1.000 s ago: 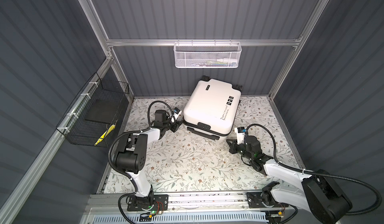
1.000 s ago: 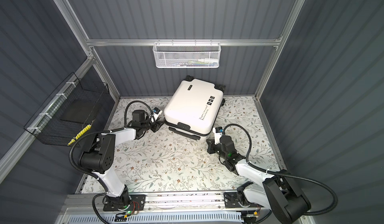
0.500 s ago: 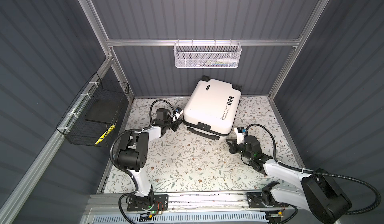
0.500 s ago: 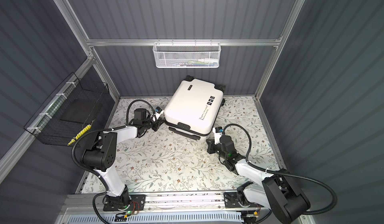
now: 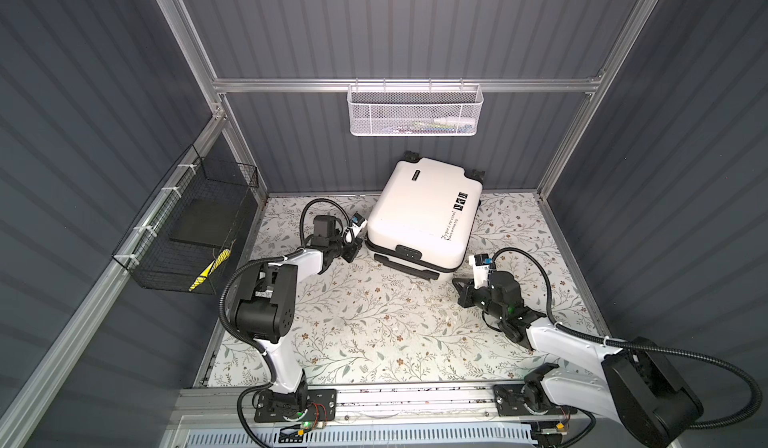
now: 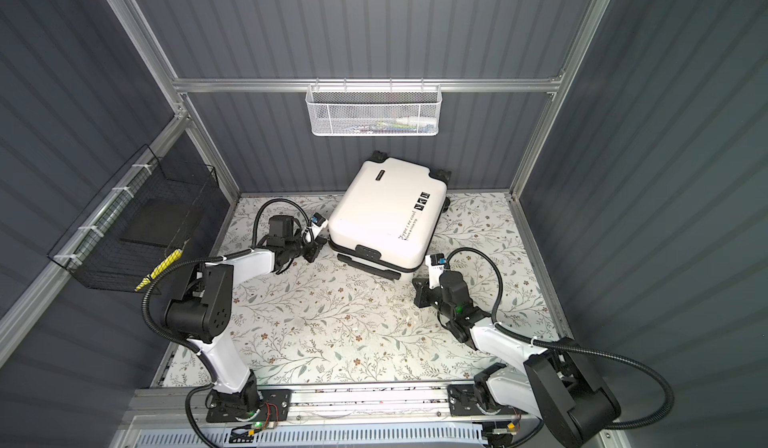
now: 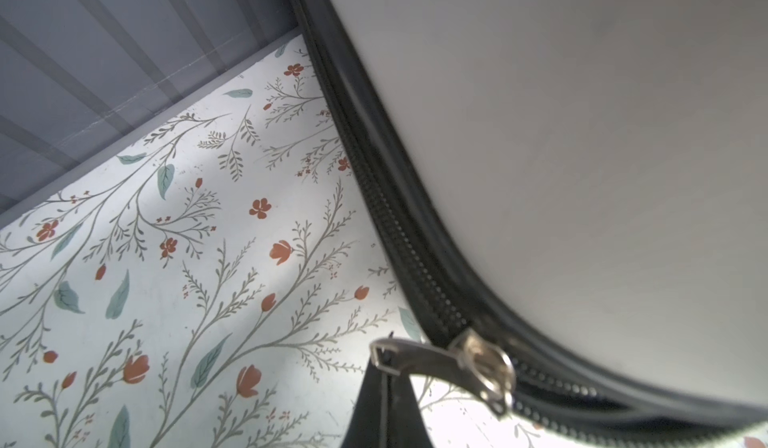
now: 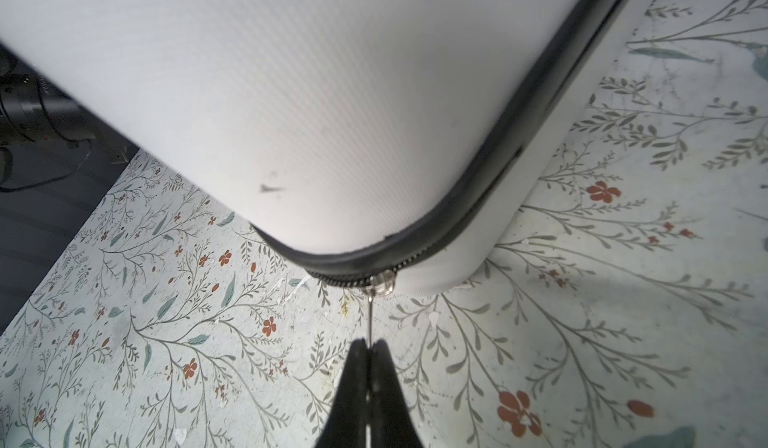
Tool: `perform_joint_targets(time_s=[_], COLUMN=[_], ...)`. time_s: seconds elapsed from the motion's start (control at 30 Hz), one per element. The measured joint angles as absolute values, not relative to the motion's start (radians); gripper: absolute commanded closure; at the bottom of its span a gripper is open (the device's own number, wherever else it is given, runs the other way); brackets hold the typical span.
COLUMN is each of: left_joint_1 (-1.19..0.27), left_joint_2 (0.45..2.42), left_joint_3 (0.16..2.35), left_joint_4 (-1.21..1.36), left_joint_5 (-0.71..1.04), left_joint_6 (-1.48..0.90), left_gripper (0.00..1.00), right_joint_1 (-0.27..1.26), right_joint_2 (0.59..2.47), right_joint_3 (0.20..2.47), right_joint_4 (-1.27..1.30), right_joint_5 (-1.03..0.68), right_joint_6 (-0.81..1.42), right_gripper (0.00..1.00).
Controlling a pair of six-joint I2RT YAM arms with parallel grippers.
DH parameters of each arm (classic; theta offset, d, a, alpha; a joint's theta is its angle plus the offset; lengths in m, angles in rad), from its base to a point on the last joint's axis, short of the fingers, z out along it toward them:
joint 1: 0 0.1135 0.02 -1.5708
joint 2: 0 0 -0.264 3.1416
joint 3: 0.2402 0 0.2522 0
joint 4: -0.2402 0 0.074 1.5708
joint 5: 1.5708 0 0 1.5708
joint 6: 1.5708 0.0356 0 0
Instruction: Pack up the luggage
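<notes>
White and glossy, the luggage (image 5: 419,213) lies flat with its lid down at the far middle of the floral-papered table (image 5: 374,321), its wheels toward the back wall (image 5: 311,146). At its near left corner the left gripper (image 7: 384,369) is shut empty right at the left zipper pull (image 7: 432,360), while at the near right corner the right gripper (image 8: 369,348) is clamped on the thin tab of the right zipper pull (image 8: 369,317). A white mesh basket (image 5: 415,113) hangs on that wall above the case.
</notes>
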State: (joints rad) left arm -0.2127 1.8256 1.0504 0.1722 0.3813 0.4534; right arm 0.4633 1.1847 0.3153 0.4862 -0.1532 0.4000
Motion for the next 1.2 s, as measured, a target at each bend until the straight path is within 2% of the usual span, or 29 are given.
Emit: perform_joint_targets(time_s=[0.5,0.6,0.7,0.77,0.83,0.87,1.03,1.2], left_joint_1=[-0.233,-0.233,-0.233,-0.233,-0.233,-0.233,-0.232,-0.229], left_joint_2=[1.752,1.752,1.752,1.752,1.753,1.754,1.762,1.773], left_joint_3=[1.050,1.050,1.050,1.050,1.050,1.050,1.050,1.049], left_joint_4=[0.117,0.120,0.124,0.127,0.128,0.131,0.155,0.177], left_joint_5=[0.360,0.355,0.347,0.342,0.331,0.324,0.278,0.251], left_joint_6=[0.516,0.525,0.537,0.545,0.556,0.565,0.583,0.599], left_gripper=[1.00,0.94,1.00,0.94,0.75,0.72,0.62,0.61], right_joint_1=[0.463,0.463,0.463,0.463,0.463,0.463,0.463,0.463], right_joint_2=[1.184,1.184,1.184,1.184,1.184,1.184,1.182,1.182], right_joint_3=[0.315,0.315,0.315,0.315,0.315,0.315,0.315,0.315], right_joint_4=[0.485,0.485,0.485,0.485,0.485,0.485,0.483,0.482], right_joint_5=[-0.154,-0.154,-0.154,-0.154,-0.154,-0.154,-0.154,-0.154], right_joint_6=[0.400,0.400,0.400,0.400,0.400,0.400,0.400,0.400], right_gripper=[1.00,1.00,1.00,1.00,1.00,1.00,1.00,1.00])
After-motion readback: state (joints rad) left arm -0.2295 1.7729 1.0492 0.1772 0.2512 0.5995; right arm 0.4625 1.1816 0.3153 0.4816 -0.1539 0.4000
